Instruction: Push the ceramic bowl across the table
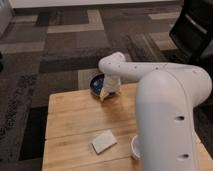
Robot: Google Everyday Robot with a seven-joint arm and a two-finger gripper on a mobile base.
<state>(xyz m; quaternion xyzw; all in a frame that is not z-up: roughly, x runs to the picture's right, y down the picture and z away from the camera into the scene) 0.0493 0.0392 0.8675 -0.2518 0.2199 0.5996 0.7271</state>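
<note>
The dark-blue ceramic bowl (97, 83) sits at the far edge of the light wooden table (75, 120), partly past the edge. My white arm reaches over the table from the right. My gripper (105, 93) points down right at the bowl's near right rim and hides part of it. I cannot tell whether it touches the bowl.
A small white cup (134, 147) stands near the front right of the table, partly behind my arm. A flat whitish pad (104, 141) lies at the front middle. Patterned carpet surrounds the table, and a dark chair (196, 25) stands at the far right.
</note>
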